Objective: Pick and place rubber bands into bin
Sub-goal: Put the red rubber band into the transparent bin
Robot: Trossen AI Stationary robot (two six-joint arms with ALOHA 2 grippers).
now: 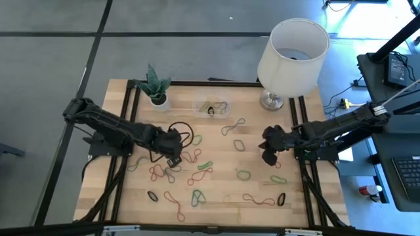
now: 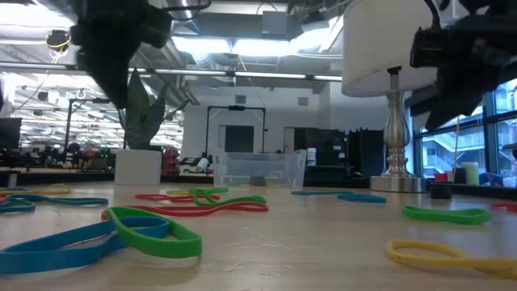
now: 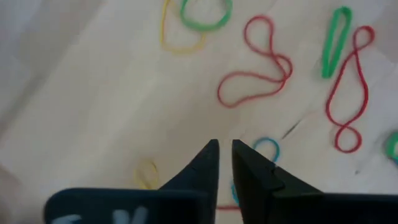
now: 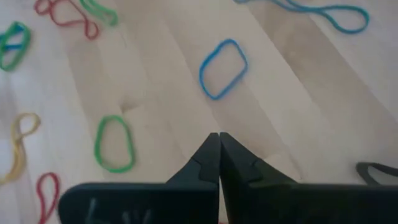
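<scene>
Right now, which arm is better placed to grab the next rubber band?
Probably left. The left gripper, fingers slightly parted, hovers over a spread of thin red, green, yellow and blue elastic loops. The right gripper is shut, with a blue elastic loop ahead and other bands around it.

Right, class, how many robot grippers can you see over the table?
2. The left gripper hangs over the rubber bands left of centre; the right gripper hangs over the table's right side. None seems hidden.

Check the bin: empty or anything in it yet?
Not empty. The high view shows the bin holding at least one dark rubber band; most rubber bands still lie on the table.
</scene>
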